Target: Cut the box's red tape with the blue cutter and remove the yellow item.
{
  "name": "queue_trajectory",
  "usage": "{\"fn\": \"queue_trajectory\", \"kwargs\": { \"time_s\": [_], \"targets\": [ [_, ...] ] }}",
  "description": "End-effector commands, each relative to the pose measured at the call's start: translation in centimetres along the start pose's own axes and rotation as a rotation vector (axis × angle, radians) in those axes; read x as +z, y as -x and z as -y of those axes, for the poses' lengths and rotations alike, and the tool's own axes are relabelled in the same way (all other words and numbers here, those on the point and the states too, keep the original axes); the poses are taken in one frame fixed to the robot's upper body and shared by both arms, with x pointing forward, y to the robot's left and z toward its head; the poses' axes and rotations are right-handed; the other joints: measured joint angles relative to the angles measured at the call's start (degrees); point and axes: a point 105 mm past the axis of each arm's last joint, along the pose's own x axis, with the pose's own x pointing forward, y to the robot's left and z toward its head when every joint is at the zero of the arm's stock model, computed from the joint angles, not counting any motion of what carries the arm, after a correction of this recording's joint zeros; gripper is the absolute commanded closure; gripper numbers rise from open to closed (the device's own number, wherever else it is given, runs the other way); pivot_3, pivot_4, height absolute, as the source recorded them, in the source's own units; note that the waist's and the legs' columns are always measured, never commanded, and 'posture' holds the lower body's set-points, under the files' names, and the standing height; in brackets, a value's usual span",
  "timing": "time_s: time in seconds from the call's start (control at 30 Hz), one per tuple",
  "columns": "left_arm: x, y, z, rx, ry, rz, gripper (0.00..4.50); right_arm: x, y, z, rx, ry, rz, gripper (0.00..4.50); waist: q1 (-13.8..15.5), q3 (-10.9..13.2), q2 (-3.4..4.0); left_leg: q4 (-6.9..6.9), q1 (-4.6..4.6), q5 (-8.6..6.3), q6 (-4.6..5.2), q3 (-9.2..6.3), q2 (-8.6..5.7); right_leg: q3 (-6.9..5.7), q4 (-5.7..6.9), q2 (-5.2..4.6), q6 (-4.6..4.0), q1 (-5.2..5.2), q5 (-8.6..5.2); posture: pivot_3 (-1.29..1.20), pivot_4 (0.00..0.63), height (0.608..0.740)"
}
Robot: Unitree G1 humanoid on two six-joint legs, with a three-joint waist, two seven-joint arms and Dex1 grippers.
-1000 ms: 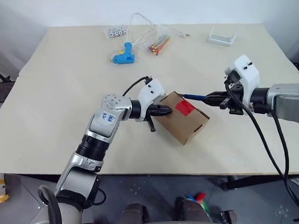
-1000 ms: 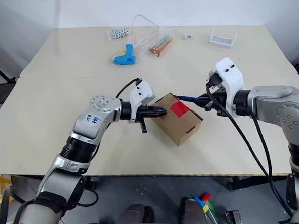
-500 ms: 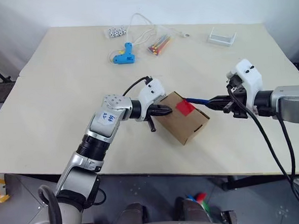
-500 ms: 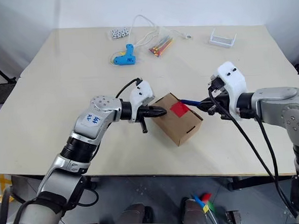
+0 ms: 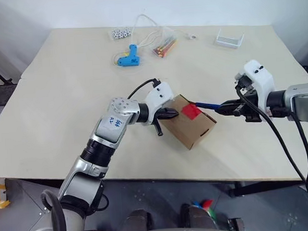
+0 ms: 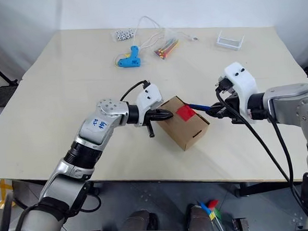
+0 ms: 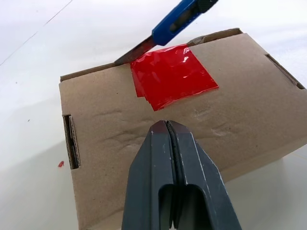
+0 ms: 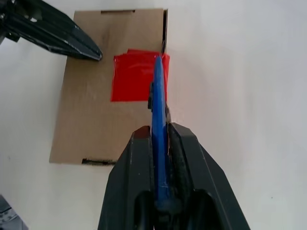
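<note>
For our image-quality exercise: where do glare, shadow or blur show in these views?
Left wrist view: sheen on the red tape, left gripper near and soft. Right wrist view: right gripper soft, blue cutter crisper toward its tip. Left eye view: soft shadow beside the box.

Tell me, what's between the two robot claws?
The box with its red tape sits between the left gripper and right gripper, seen from the head views.

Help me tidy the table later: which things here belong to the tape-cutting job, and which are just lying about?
Job: box; red tape; cutter, held in the right end effector; left end effector, shut against the box.

Lying about: glue gun; coloured sticks; white tray; dice.
</note>
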Motion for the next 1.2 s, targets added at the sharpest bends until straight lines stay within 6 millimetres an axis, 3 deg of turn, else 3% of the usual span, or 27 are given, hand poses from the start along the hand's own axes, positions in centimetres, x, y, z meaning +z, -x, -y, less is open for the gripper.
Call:
{"fn": "queue_trajectory", "kwargs": {
  "time_s": [0.03, 0.63, 1.2],
  "targets": [
    [-3.2, -0.8, 0.9, -0.023, 0.061, -0.115, 4.5, -1.0, 0.6, -0.1, 0.008, -0.011, -0.048, 4.33, 0.0, 0.0, 0.01, -0.01, 0.0, 0.0, 0.0, 0.0, -0.01, 0.0, 0.0, -0.01, 0.0, 0.0, 0.0, 0.0, 0.15, 0.74],
    [-3.0, -0.8, 1.0, -0.026, 0.063, -0.103, 4.5, -2.1, 1.1, 0.5, -0.005, -0.034, -0.103, 4.33, 0.0, 0.0, 0.0, 0.0, 0.0, 0.0, 0.0, -0.02, -0.01, -0.01, -0.02, -0.01, 0.0, 0.01, 0.0, 0.0, 0.15, 0.74],
    [-3.2, -0.8, 0.9, -0.016, 0.072, -0.102, 4.5, -5.1, 1.5, 0.5, 0.018, -0.109, -0.22, 4.33, 0.0, -0.1, 0.04, 0.0, 0.03, 0.0, 0.0, -0.04, 0.0, -0.01, -0.04, -0.02, 0.0, 0.05, 0.0, 0.0, 0.15, 0.74]
  ]
}}
